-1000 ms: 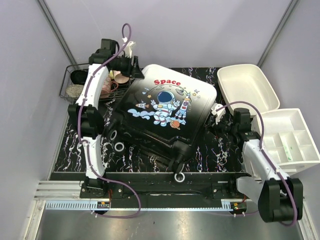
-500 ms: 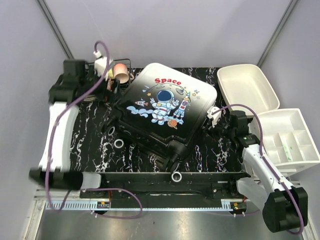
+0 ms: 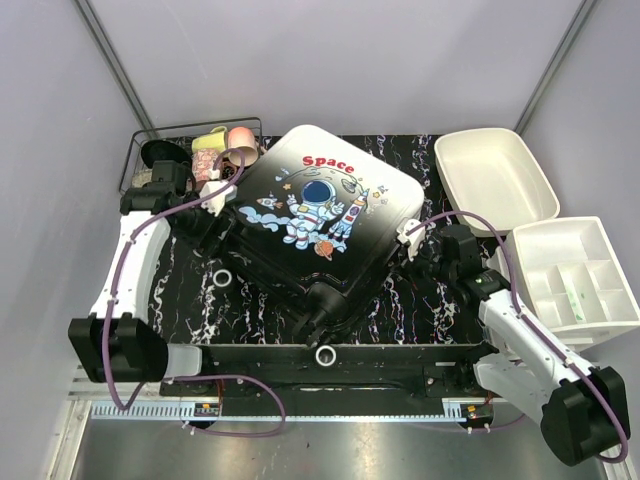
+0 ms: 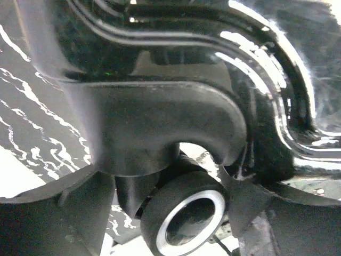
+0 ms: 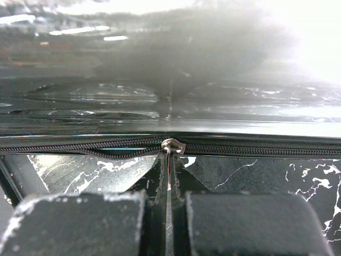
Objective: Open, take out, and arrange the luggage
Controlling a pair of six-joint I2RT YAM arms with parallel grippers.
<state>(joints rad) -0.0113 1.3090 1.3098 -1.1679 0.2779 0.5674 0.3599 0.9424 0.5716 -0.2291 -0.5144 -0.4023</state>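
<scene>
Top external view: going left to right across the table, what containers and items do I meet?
Black wire basket → luggage → open white bin → divided white bin.

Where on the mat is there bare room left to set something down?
Bare mat shows front-left, between the left arm and the luggage wheels, and at the back right, between the luggage and the white bin. Crowded: the wire basket corner, where the left arm meets the luggage.
</scene>
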